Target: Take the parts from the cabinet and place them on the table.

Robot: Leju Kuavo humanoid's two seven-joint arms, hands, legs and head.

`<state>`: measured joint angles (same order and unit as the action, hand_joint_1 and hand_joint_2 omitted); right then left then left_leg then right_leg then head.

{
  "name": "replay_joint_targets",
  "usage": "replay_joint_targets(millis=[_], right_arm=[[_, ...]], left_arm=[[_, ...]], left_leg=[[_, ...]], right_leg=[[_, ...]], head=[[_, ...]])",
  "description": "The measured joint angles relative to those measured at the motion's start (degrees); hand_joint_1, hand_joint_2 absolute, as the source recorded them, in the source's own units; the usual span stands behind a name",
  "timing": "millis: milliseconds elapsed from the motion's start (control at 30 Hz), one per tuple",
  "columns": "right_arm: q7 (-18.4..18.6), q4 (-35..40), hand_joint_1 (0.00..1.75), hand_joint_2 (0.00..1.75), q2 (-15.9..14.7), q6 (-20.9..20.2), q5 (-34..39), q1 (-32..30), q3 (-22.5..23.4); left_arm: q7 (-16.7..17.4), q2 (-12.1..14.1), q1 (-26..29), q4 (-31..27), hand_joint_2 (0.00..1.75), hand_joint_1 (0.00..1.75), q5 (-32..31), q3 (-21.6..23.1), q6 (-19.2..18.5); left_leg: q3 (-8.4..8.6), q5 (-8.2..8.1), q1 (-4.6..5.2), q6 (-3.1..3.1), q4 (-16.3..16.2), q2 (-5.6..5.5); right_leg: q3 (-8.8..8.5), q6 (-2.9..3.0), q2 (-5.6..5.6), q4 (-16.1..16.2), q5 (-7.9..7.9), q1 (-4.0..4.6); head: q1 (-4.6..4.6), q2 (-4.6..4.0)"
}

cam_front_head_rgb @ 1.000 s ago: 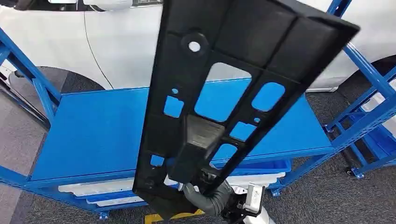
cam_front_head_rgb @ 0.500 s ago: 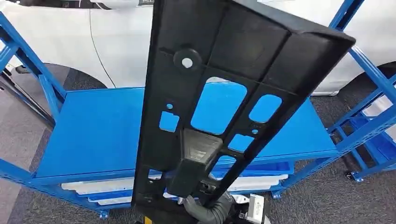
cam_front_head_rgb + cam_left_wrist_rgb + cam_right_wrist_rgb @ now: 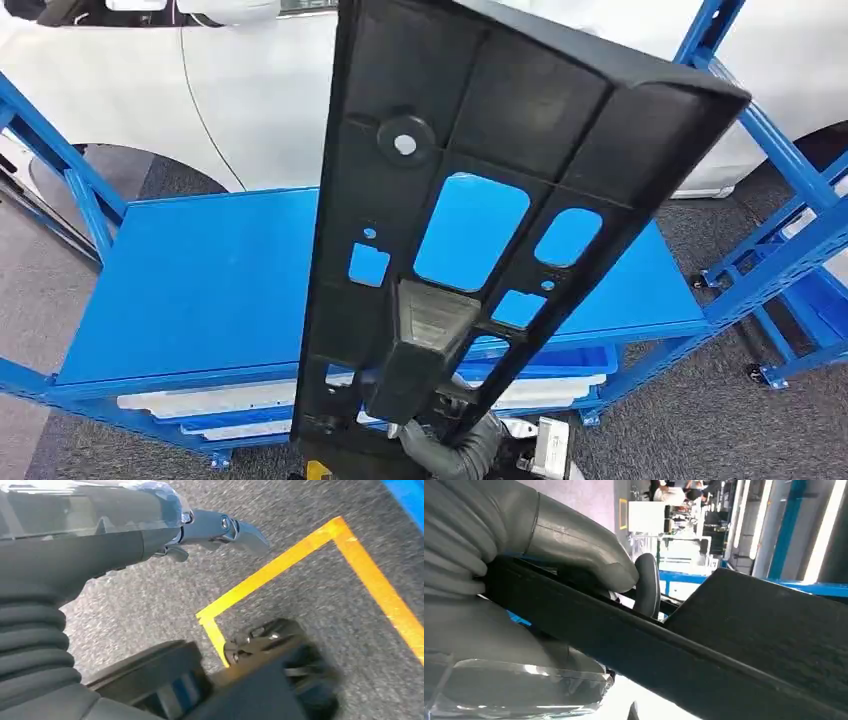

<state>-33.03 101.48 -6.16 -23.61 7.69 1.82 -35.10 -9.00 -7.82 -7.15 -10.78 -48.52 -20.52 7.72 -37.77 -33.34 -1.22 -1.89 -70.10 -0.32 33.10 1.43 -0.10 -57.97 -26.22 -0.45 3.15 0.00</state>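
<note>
Black plastic panel (image 3: 480, 200) with cut-out windows stands nearly upright before my head camera, above the blue shelf table (image 3: 200, 290). My right hand (image 3: 450, 445) grips its lower end, thumb (image 3: 574, 545) clamped on the edge. My left hand (image 3: 220, 527) is empty, over grey carpet (image 3: 310, 605).

Grey ribbed cover (image 3: 30, 645); dark fingers (image 3: 647, 585)
</note>
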Motion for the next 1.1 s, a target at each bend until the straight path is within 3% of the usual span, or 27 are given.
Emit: replay_joint_targets(millis=[33,67,100,133,200,233,300,400,433,467,533,600,633,700,867,933,967,1000,1033,1067,1100], right_arm=[[0.2,0.0,1.69,1.75,0.0,0.0,0.2,0.0,0.0],[0.5,-0.1,1.69,1.75,0.0,0.0,0.4,0.0,-0.1],[0.7,-0.2,1.69,1.75,0.0,0.0,0.5,0.0,-0.2],[0.8,-0.3,1.69,1.75,0.0,0.0,0.6,0.0,-0.3],[1.0,-0.3,1.69,1.75,0.0,0.4,0.5,0.1,-0.5],[1.0,-0.3,1.69,1.75,0.0,0.7,0.4,0.1,-0.5],[1.2,-0.3,1.69,1.75,0.0,1.2,0.1,0.1,-0.5],[1.3,-0.3,1.69,1.75,0.0,1.4,-0.3,0.1,-0.7],[1.3,-0.3,1.69,1.75,-0.1,1.5,-0.5,0.0,-0.7],[1.4,-0.3,1.69,1.75,-0.1,1.7,-0.6,0.1,-0.8],[1.6,-0.3,1.69,1.75,-0.2,2.0,-0.8,0.2,-0.8],[1.6,-0.3,1.69,1.75,-0.5,2.0,-0.8,0.2,-0.8],[1.6,-0.3,1.69,1.75,-0.6,2.0,-0.8,0.2,-0.8],[1.6,-0.3,1.69,1.75,-0.8,2.0,-0.8,0.2,-0.8],[1.6,-0.3,1.69,1.75,-0.8,2.0,-0.8,0.2,-0.8],[1.6,-0.3,1.69,1.75,-0.8,2.0,-0.8,0.2,-0.8],[1.6,-0.3,1.69,1.75,-0.9,2.0,-0.8,0.4,-0.8],[1.5,-0.3,1.69,1.75,-1.0,2.0,-0.9,0.2,-0.8],[0.8,-0.3,1.69,1.75,-1.5,2.0,-1.0,0.1,-0.8],[0.5,-0.3,1.69,1.75,-1.7,1.9,-1.2,-0.1,-0.8],[0.5,-0.3,1.69,1.75,-1.7,1.9,-1.2,-0.2,-0.8]], left_arm=[[0.6,0.0,0.2,0.0,1.75,0.0,0.4,-0.1,0.0],[1.3,0.0,0.4,0.0,1.75,0.0,0.5,-0.4,0.1],[1.7,0.1,0.5,0.0,1.75,0.0,0.5,-0.5,0.1],[2.1,0.2,0.6,0.0,1.75,0.0,0.4,-0.6,0.0],[2.5,0.3,0.4,0.0,1.75,0.0,0.2,-0.7,-0.4],[2.6,0.5,0.2,0.0,1.75,0.0,0.0,-0.7,-0.5],[2.8,0.5,0.0,0.0,1.75,0.0,-0.2,-0.7,-0.7],[3.0,0.6,0.1,0.0,1.75,0.0,-0.3,-0.7,-0.8],[3.1,0.5,0.0,0.0,1.75,0.0,-0.4,-0.7,-0.8],[3.1,0.5,-0.2,0.0,1.75,0.0,-0.5,-0.7,-0.8],[3.1,0.5,-0.6,0.0,1.75,0.0,-0.7,-0.7,-1.1],[3.2,0.4,-0.6,0.0,1.75,0.0,-0.7,-0.7,-1.2],[3.2,0.4,-0.6,0.0,1.75,0.0,-0.8,-0.7,-1.2],[3.2,0.4,-0.6,0.0,1.75,0.0,-1.0,-0.7,-1.4],[3.2,0.4,-0.6,0.0,1.75,0.0,-1.0,-0.7,-1.4],[3.2,0.4,-0.6,0.0,1.75,0.0,-1.1,-0.7,-1.4],[3.2,0.4,-0.8,0.0,1.75,0.0,-1.2,-0.7,-1.3],[3.2,0.4,-0.8,-0.1,1.75,0.0,-1.3,-0.7,-1.3],[3.1,0.4,-0.6,-0.1,1.75,0.0,-1.5,-0.6,-1.5],[3.1,0.4,-0.7,-0.1,1.75,0.0,-1.7,-0.6,-1.6],[3.2,0.4,-0.7,-0.1,1.75,0.0,-1.7,-0.6,-1.5]], left_leg=[[-2.21,-1.6,0.05,-0.02,-4.6,0.0],[-3.27,-1.67,0.06,0.11,-6.8,0.0],[-2.83,-0.44,0.12,0.37,-5.8,0.0],[-1.05,1.88,0.29,0.78,-2.2,0.0],[4.3,6.85,0.89,2.09,8.6,0.0],[5.57,6.37,1.16,2.7,11.1,0.14],[5.19,7.12,1.37,2.5,11.5,0.13],[5.19,7.64,1.37,2.88,11.9,0.12],[5.3,8.4,0.6,2.93,12.8,0.52],[5.11,8.8,0.65,3.33,13.1,0.47],[3.99,9.45,0.6,3.46,13.1,0.48],[2.86,10.18,0.6,3.29,12.9,0.57],[2.31,10.57,0.55,3.14,12.9,0.57],[1.26,11.2,0.39,2.77,12.5,0.56],[1.26,11.2,0.39,2.77,12.5,0.56],[1.12,11.3,0.36,2.7,12.5,0.55],[0.18,11.91,0.38,1.89,11.8,0.39],[0.3,12.27,0.37,1.49,12.0,0.3],[0.07,13.92,0.23,0.02,12.5,0.11],[-2.6,4.7,-0.05,-0.2,5.0,0.2],[-4.66,-0.36,0.02,-0.4,-4.9,0.2]], right_leg=[[0.07,0.16,-0.05,0.0,-0.01,0.27],[0.06,0.26,-0.04,-0.1,-0.02,0.56],[-0.04,0.32,-0.02,-0.1,-0.05,0.8],[-0.17,0.42,-0.04,-0.2,0.06,1.02],[-0.32,0.45,-0.03,-0.3,0.02,1.38],[-0.14,0.34,-0.06,-0.4,0.02,1.59],[0.35,-0.19,-0.11,-0.5,0.33,1.42],[0.26,-0.76,-0.14,-0.3,0.68,1.42],[0.39,-1.08,-0.06,-0.8,-0.06,1.36],[1.04,-1.56,0.08,-2.3,-2.12,1.34],[4.15,-2.37,0.12,-10.7,-8.09,0.71],[6.04,-2.92,0.1,-17.2,-10.88,0.09],[5.28,-3.17,0.09,-17.0,-10.15,-0.24],[0.58,-3.5,0.08,-10.3,-6.08,-0.72],[0.58,-3.5,0.08,-10.3,-6.08,-0.72],[-0.25,-3.54,0.08,-9.0,-5.53,-0.77],[-6.31,-3.69,0.2,1.0,-5.85,-0.91],[-5.86,-2.88,0.61,0.2,-4.39,-0.31],[-4.68,-1.09,0.42,0.7,-3.21,-0.37],[-2.6,0.09,0.07,0.7,-1.36,-0.19],[-0.62,0.33,-0.05,0.6,0.1,0.28]], head=[[0.0,0.0],[0.0,0.0],[0.0,0.0],[0.0,0.0],[0.0,0.0],[0.0,0.0],[0.0,0.0],[0.0,0.0],[0.0,0.0],[-0.02,0.0],[0.0,0.0],[0.0,0.0],[0.0,0.0],[0.0,0.0],[0.0,0.0],[0.0,0.0],[0.0,0.0],[0.02,0.0],[-0.02,0.0],[0.0,0.0],[0.0,0.0]])
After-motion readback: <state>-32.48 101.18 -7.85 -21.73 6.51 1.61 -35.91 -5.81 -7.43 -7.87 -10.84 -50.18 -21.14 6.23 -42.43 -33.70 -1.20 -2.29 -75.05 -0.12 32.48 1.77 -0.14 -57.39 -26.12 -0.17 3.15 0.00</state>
